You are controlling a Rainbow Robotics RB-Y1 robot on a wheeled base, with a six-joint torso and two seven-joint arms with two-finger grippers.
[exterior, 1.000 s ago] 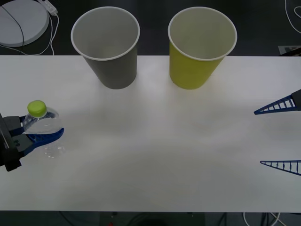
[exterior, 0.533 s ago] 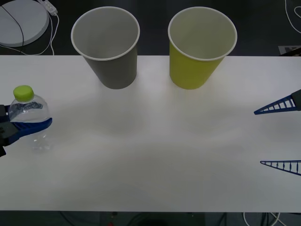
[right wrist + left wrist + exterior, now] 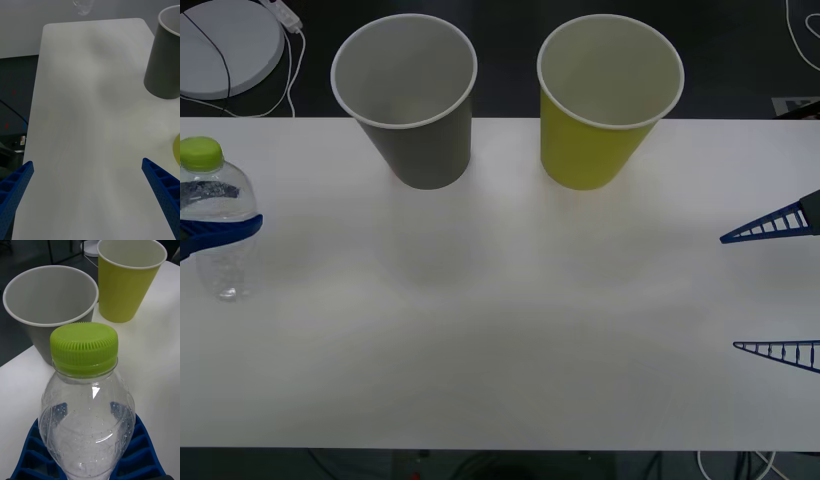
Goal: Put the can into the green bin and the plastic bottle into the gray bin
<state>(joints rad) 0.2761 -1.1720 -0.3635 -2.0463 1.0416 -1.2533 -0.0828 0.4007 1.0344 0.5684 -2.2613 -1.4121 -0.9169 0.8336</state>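
Left pincer (image 3: 200, 232) clamped around the plastic bottle (image 3: 215, 225), upright at the tabletop's (image 3: 510, 330) far left edge, seemingly lifted. Best move, I'd judge: carry it across high enough to clear the white rim, centre over the gray bin (image 3: 408, 100), not the green bin (image 3: 608, 100) beside it, then let go. Right pincer (image 3: 778, 285) idle at right, fingers wide apart. Tabletop plain white; white round disc (image 3: 225, 45) with cable on the dark floor behind.
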